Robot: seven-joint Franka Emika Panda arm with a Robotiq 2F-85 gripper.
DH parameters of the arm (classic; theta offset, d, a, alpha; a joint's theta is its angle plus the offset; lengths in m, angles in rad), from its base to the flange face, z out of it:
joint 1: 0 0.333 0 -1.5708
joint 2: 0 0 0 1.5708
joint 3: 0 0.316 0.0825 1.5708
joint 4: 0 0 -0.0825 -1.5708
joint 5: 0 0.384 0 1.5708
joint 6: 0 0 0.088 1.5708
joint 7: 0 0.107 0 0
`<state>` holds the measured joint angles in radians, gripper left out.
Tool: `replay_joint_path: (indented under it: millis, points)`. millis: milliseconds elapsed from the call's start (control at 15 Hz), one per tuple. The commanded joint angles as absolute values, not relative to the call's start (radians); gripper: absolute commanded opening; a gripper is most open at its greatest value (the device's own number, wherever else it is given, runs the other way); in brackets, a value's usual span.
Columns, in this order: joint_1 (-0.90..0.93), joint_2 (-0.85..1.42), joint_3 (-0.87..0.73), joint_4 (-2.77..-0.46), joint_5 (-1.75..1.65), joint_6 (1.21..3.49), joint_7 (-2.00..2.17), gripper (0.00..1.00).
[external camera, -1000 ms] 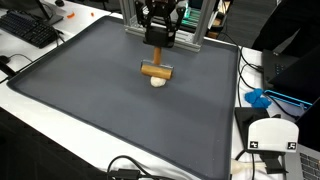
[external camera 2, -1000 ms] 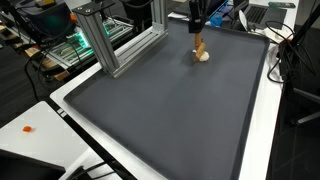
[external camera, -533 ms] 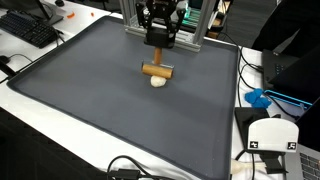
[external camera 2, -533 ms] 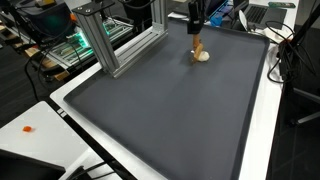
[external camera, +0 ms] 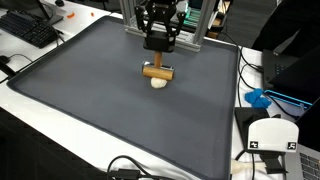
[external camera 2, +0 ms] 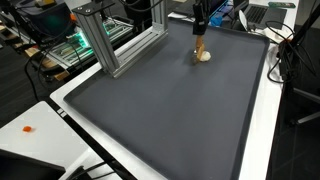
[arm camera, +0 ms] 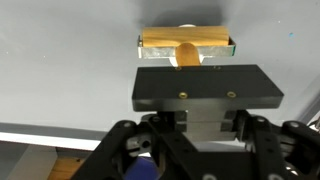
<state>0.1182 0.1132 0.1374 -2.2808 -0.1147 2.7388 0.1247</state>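
A wooden T-shaped tool (external camera: 157,71) stands upright over a pale rounded lump on the dark grey mat (external camera: 90,90) near its far side. It also shows in an exterior view (external camera 2: 201,52) and in the wrist view (arm camera: 186,43). My gripper (external camera: 160,44) hangs just above and behind it, holding it by its handle. In the wrist view a black plate of the gripper (arm camera: 207,88) sits just below the wooden bar. The plate hides the gap between the fingers.
An aluminium frame (external camera 2: 100,40) stands at the mat's far edge behind the gripper. A keyboard (external camera: 28,28) lies beyond one side. A blue object (external camera: 258,98) and a white device (external camera: 272,135) sit beyond the other side, with cables (external camera: 130,170) at the near edge.
The gripper has shifted very slightly above the wooden tool. The tool has moved slightly with it.
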Motion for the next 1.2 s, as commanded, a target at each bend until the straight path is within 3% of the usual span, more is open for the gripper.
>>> replay_joint_path:
  millis: [0, 1133]
  points:
    - [0.134, 0.163, 0.133, -2.265, -0.109, 2.786, 0.113, 0.35]
    - [0.145, 0.190, 0.135, -2.261, -0.090, 2.906, 0.124, 0.35]
